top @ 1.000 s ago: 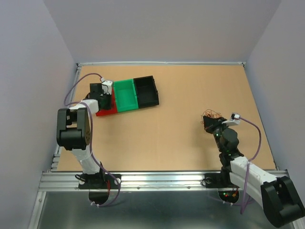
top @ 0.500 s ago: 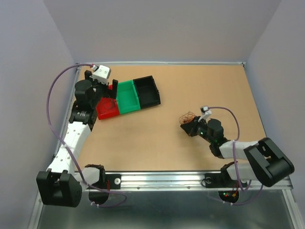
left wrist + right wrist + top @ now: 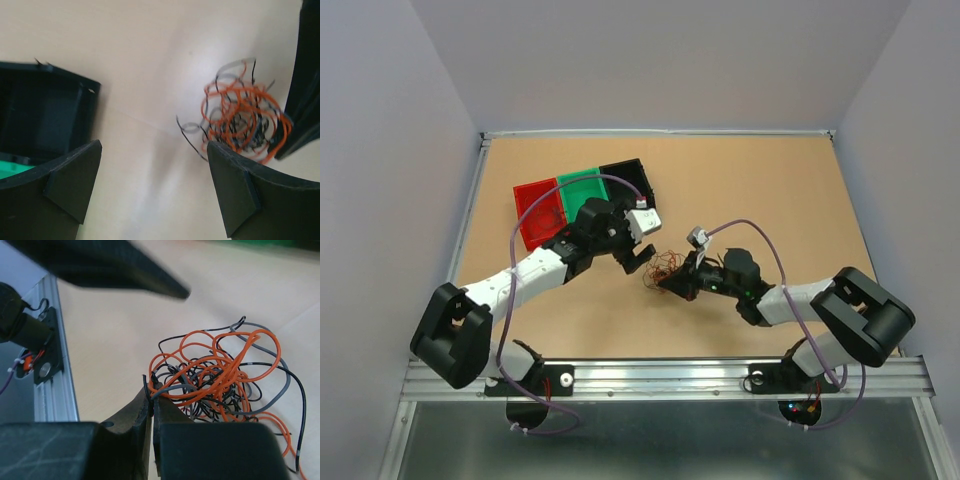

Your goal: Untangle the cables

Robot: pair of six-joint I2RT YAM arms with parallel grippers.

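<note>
Right wrist: black right fingers (image 3: 125, 426) are pinching hair-thin, curly orange-and-dark cables (image 3: 220, 375). Wedge-shaped left fingers (image 3: 75, 176) are gaping wide.

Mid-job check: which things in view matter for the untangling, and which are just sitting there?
For the job: cables, pinched in the shut right hand; open left hand close by.
Lying about: red bin, green bin, black bin.

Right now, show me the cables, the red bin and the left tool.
cables (image 3: 220, 380), right wrist view, middle of the orange and dark clump.
red bin (image 3: 541, 213), top view, its bare floor.
left tool (image 3: 153, 147), left wrist view, midway between its open fingertips.
</note>
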